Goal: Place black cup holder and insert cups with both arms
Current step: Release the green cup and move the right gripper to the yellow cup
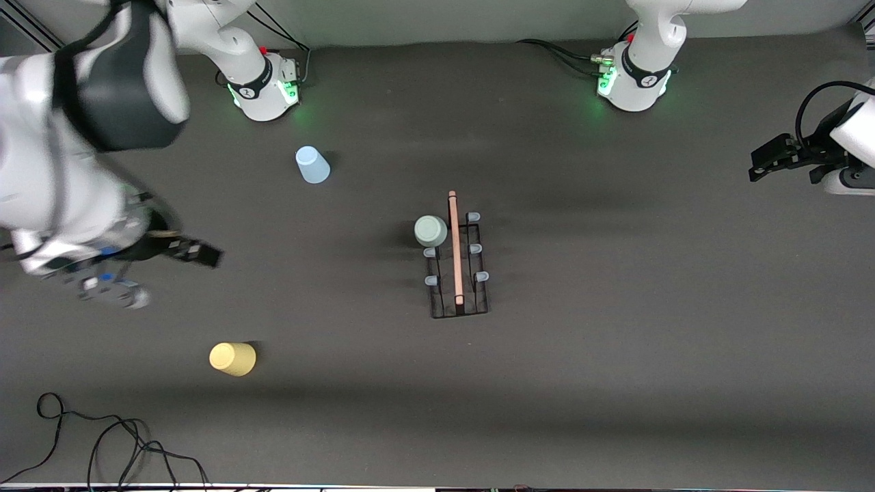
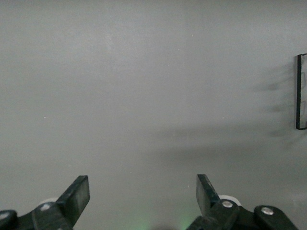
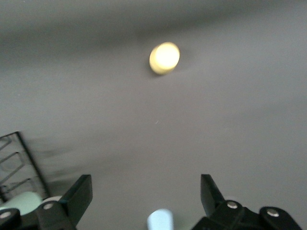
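No readable text, number or brand is seen anywhere. A small dark round mark is made out on each arm's black band near the base (image 1: pixel 263 92), but it cannot be read.

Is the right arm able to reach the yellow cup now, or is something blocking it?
Probably yes. The right gripper is open and empty, up over bare table. The yellow cup stands alone near it, upside down, with nothing between them. The cup holder is well aside.
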### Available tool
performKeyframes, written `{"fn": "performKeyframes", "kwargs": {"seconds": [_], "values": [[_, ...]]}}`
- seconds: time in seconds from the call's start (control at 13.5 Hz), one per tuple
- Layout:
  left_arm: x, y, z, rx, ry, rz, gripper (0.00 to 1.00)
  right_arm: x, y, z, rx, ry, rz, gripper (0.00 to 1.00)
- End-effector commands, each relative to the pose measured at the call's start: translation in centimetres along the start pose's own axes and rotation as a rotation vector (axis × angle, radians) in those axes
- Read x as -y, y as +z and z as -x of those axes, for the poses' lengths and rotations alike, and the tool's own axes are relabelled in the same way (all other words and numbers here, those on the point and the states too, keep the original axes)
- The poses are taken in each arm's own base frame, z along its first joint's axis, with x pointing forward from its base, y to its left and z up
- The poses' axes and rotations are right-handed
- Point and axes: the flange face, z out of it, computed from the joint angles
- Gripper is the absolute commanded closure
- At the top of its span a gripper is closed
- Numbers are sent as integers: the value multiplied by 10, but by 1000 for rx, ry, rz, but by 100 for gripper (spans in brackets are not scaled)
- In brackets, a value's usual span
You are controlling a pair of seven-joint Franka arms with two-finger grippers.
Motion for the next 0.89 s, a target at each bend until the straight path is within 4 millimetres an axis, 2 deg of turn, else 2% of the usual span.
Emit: {"fn": "performKeyframes", "kwargs": {"seconds": [0.0,0.15,0.44,0.81], "values": [[2,-4,-1,-14,32,-3,1,-35,20,-34,-57,-135,-20,0],[-1,-6,-1,-22,54,-6,0,-49,49,-59,-77,-150,-82,0],[-10,-7,-1,-18,72,-7,0,-32,144,-91,-111,-128,-99,0],[-10,-9,-1,-21,71,-7,0,-26,245,-92,-78,-96,-89,0]]}}
